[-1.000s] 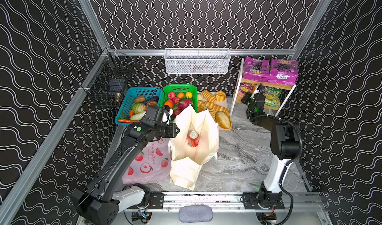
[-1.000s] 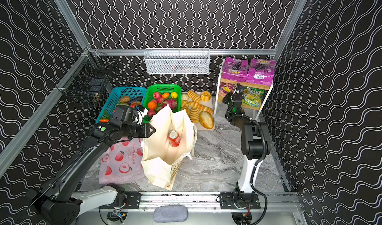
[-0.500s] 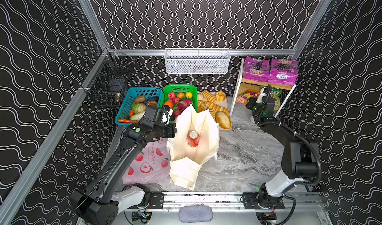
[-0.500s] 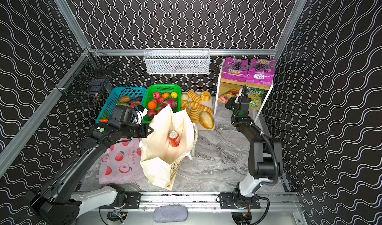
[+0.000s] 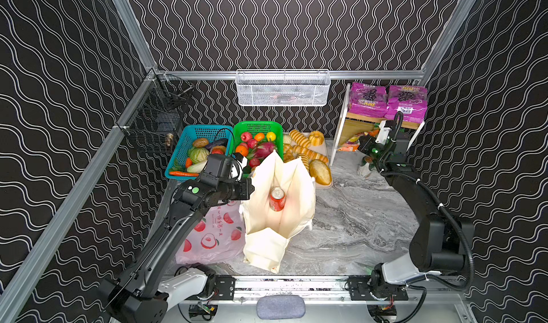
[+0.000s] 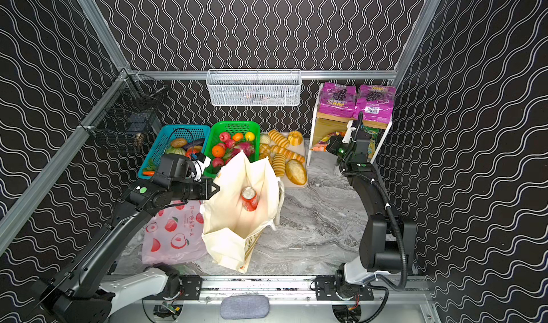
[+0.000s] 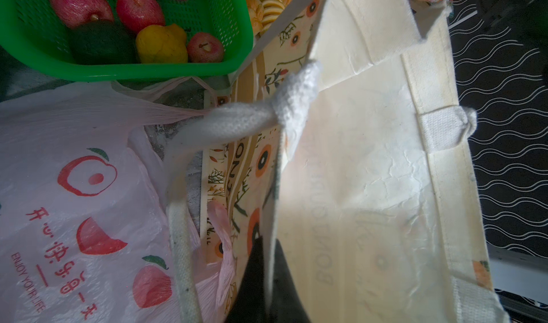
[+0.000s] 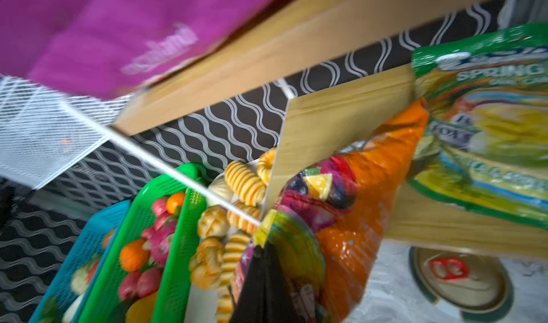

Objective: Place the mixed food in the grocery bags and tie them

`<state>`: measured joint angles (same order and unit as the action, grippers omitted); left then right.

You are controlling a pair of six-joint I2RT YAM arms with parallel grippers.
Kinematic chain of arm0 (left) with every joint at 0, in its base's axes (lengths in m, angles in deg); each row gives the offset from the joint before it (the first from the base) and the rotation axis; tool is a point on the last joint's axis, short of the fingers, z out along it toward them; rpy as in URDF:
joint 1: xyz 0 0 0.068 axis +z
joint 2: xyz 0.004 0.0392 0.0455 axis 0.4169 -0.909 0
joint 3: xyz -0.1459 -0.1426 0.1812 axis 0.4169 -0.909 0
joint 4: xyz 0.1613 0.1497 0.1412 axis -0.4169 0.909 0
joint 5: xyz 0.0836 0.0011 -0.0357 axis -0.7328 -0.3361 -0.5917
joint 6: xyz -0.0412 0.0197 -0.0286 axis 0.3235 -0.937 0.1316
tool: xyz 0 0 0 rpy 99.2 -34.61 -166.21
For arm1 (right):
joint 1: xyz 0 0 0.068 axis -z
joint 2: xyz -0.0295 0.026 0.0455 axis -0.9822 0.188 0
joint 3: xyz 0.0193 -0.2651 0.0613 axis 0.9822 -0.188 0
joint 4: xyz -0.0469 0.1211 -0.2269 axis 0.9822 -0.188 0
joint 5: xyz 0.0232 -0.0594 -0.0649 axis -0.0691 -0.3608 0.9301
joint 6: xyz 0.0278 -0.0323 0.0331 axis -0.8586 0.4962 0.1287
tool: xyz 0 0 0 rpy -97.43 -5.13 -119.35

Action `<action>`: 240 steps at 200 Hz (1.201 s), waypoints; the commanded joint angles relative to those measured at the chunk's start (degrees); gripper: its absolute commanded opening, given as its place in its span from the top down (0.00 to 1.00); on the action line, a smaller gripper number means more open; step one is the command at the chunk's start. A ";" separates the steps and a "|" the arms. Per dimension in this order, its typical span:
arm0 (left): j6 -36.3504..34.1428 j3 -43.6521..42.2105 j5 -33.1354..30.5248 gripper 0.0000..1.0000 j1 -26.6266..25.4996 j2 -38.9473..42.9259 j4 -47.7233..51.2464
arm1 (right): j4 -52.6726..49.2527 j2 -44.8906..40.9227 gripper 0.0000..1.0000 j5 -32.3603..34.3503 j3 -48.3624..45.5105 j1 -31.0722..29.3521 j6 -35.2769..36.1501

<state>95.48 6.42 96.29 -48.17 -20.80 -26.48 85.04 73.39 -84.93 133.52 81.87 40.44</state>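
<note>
The right tool (image 8: 261, 262) pinches the orange snack bag (image 8: 370, 217), and the cream tote (image 5: 262, 247), held open by the closed left tool (image 7: 264, 262), sits at eight o'clock from it.

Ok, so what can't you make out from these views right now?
Cream tote: in both top views its walls hide the floor under the red soda can.
Pink plastic bag: the left arm covers its mouth in both top views.
Right gripper, shut on the orange snack bag: wrist view blurred, lettering unreadable.
White mesh basket: contents too small to tell.
</note>
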 commanded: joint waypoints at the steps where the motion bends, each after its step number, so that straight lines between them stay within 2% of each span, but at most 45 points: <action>1: 0.47 -0.08 1.26 1.00 0.13 0.18 -0.98 | -5.16 -3.34 1.00 -5.99 1.76 0.03 -0.46; 47: 0.47 -0.15 1.37 1.00 0.07 0.42 -1.31 | -15.22 -13.50 1.00 -17.15 3.28 -0.85 0.59; 72: 1.31 -0.94 2.21 1.00 0.15 0.59 -2.47 | -21.29 -16.39 1.00 -11.41 1.82 -2.04 1.35; 81: 1.67 -1.24 2.55 1.00 0.11 0.68 -2.78 | -23.06 -16.85 1.00 -5.97 -0.37 -2.00 2.09; 87: 1.84 -1.46 2.80 1.00 0.09 0.78 -3.06 | -24.97 -16.87 0.81 -0.28 -1.70 -2.00 1.56; 95: 2.00 -1.57 2.99 1.00 0.10 0.93 -3.21 | -26.65 -16.35 0.64 5.58 -3.75 -1.64 0.61; 103: 2.24 -1.73 3.04 1.00 0.14 1.14 -3.38 | -26.24 -15.36 0.47 8.27 -6.23 -0.95 0.37; 113: 2.55 -1.99 3.15 1.00 0.07 1.29 -3.69 | -27.70 -12.87 0.40 10.78 -7.40 0.24 -0.42; 124: 2.71 -2.03 3.60 1.00 0.12 1.23 -3.99 | -31.01 -9.60 0.23 15.46 -7.40 1.61 -4.88; 135: 2.70 -1.78 3.58 1.00 0.09 0.96 -3.86 | -34.05 -6.50 0.18 16.99 -7.05 3.36 -7.97; 146: 2.73 -1.88 3.48 1.00 0.11 0.79 -3.92 | -34.54 -3.98 0.06 23.28 -8.32 3.94 -11.15; 163: 3.19 -2.58 3.82 1.00 0.11 0.81 -4.85 | -31.35 0.26 0.04 20.66 -9.92 6.66 -9.11; 186: 2.91 -2.36 4.03 1.00 0.10 0.29 -4.56 | -34.42 7.03 0.01 23.59 -6.71 6.78 -6.91; 205: 2.58 -2.05 3.44 1.00 0.12 0.07 -4.07 | -32.72 8.75 0.01 25.14 -7.71 6.88 -6.45; 220: 2.45 -1.74 3.10 1.00 0.09 -0.02 -3.76 | -28.88 9.21 0.00 23.57 -10.08 6.88 -5.14; 240: 2.18 -1.42 3.04 1.00 0.10 -0.22 -3.59 | -29.32 11.63 0.01 22.16 -10.15 6.64 -4.63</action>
<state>98.37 4.30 99.22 -48.17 -20.80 -30.18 54.38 83.07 -62.53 123.97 88.71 34.32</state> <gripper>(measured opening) 0.060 0.993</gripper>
